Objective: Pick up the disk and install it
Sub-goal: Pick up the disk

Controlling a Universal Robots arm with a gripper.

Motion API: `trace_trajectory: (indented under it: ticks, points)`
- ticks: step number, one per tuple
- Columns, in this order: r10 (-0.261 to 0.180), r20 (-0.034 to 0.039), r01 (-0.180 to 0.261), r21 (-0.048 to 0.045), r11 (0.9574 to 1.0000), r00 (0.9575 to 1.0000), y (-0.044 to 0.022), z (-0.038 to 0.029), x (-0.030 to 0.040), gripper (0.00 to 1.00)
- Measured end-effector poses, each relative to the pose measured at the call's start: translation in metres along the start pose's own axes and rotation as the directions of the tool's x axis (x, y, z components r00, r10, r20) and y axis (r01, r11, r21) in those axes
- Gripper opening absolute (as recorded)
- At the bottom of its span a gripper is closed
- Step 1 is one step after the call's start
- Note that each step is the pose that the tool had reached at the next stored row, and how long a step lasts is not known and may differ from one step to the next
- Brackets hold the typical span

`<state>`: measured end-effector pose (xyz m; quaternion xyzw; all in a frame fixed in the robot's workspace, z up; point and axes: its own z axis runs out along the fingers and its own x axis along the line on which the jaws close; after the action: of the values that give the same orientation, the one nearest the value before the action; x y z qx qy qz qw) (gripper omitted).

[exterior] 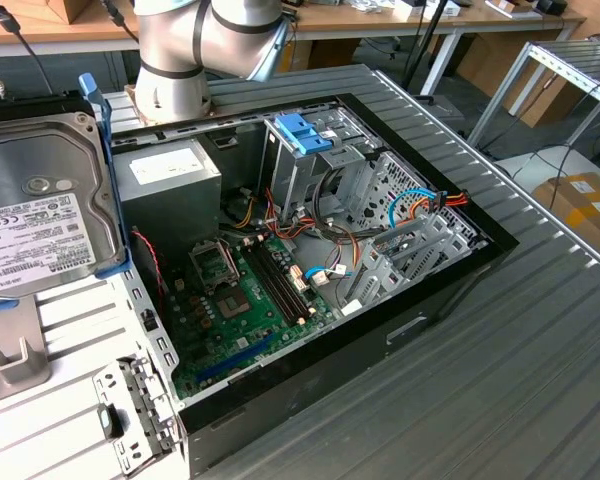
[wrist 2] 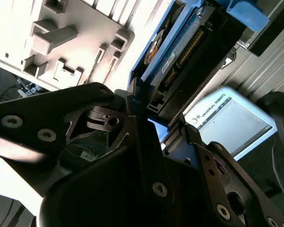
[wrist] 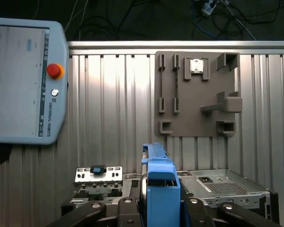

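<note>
Exterior view, left of frame: disk [exterior: 40, 210] held aloft beside open PC case [exterior: 310, 385]; gripper [wrist: 159, 204] pinches its flat faces, prob. keeping blue rails [exterior: 110, 190] free for cage [exterior: 285, 175].

In the first wrist view my black metal pincer [wrist: 159, 210] is closed tight on the flat grey disk with blue plastic rails [wrist: 159, 177]. One black finger [wrist: 126, 208] presses each side. In the second wrist view my fingers [wrist 2: 142, 142] squeeze the disk's end. In the exterior view my thick round silver arm [exterior: 195, 50] bends at a joint.
</note>
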<state>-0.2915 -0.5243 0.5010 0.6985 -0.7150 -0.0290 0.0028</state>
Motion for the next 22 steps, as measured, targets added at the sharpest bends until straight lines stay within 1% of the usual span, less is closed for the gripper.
trace_trajectory:
  ticks: [2,5,7,8,9,22]
  points:
    - [0.0,0.0,0.0,0.0,1.0,1.0,-0.0007,0.0,0.0016,0.37]
    - [0.0,0.0,0.0,0.0,1.0,1.0,-0.0032,0.0,0.0089,0.37]
    - [0.0,0.0,0.0,0.0,1.0,1.0,-0.0046,0.0001,0.012,0.37]
    - [0.0,0.0,0.0,0.0,1.0,1.0,-0.011,0.0003,0.0156,0.37]
    - [0.0,0.0,0.0,0.0,1.0,1.0,-0.0136,0.0002,0.0172,0.37]
    - [0.0,-0.0001,0.0,-0.0001,1.0,1.0,-0.0218,0.0,0.0228,0.37]
